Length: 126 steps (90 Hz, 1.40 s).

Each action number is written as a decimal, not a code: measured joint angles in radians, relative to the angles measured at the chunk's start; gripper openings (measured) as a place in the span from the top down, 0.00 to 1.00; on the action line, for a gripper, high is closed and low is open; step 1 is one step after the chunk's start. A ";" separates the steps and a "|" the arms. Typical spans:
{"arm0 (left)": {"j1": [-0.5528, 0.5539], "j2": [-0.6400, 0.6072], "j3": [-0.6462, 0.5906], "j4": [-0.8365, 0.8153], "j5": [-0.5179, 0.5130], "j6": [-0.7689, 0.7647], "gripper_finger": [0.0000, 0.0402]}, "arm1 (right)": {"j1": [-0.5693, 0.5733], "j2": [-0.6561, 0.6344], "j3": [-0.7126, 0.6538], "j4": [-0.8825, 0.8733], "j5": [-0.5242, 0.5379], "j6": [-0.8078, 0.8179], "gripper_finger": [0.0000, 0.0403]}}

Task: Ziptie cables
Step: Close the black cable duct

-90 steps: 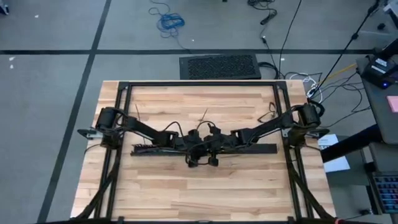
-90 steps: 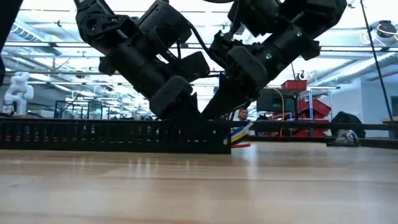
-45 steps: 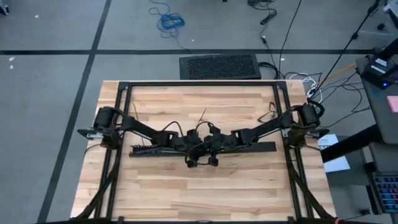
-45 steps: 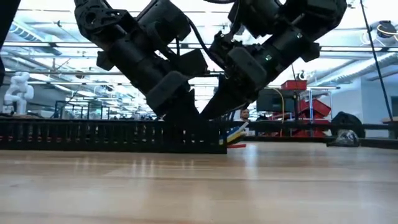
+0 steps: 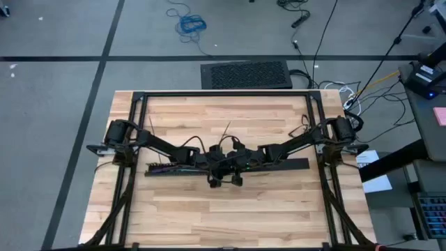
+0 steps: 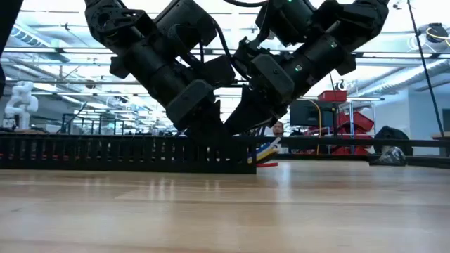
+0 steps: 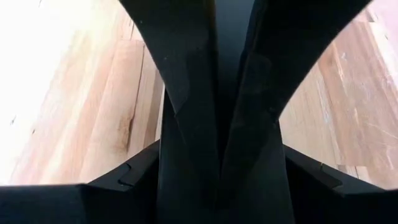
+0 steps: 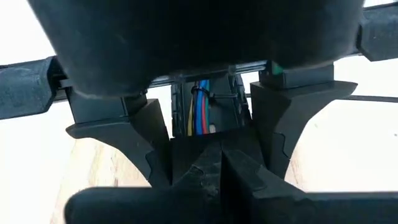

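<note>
A long black slotted bar (image 5: 293,165) lies across the middle of the table. The cables (image 8: 200,115) run inside it; their coloured ends stick out of one end (image 6: 271,150) and show at the bar's left part (image 5: 164,166). A thin dark ziptie (image 8: 200,93) crosses the wires in a slot. My left gripper (image 5: 217,166) and my right gripper (image 5: 235,166) meet over the bar's middle, both pointing down at it. The fingers of each look shut (image 7: 217,186) (image 8: 221,165). What lies between them is hidden. My left gripper points its shut fingers (image 7: 186,124) down at the bar's top; I cannot tell whether they touch it or hold anything. My right gripper's shut fingers (image 8: 205,174) stand just in front of the slot with the wires; the other gripper's body hides any contact.
Two thin ziptie tails stick out from the bar. The black frame rails (image 5: 223,94) run along the far edge and both sides. Bare wood (image 5: 223,216) lies between the bar and the near edge.
Both grippers have edged a little toward the table's left and far edges while staying together over the bar, and the bar has slid slightly left with them.
</note>
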 joint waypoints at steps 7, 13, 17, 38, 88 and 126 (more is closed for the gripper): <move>0.000 -0.001 0.000 0.002 0.006 -0.003 0.40 | 0.000 0.000 0.000 -0.001 -0.001 0.001 1.00; 0.000 -0.004 0.000 0.001 0.024 -0.011 0.38 | 0.000 0.000 0.000 0.000 -0.006 0.001 1.00; 0.003 -0.007 0.000 0.002 0.047 -0.030 0.36 | 0.001 0.000 0.000 0.000 -0.011 0.000 1.00; 0.010 -0.015 0.004 -0.020 0.087 -0.007 0.18 | 0.001 0.000 0.000 0.002 -0.019 -0.005 1.00; -0.029 -0.147 -0.067 -0.267 -0.022 -0.036 0.14 | 0.000 0.000 0.000 0.003 -0.021 0.010 1.00; -0.048 -0.143 -0.297 0.148 -0.095 -0.088 0.25 | 0.001 0.001 0.001 0.005 -0.022 0.013 1.00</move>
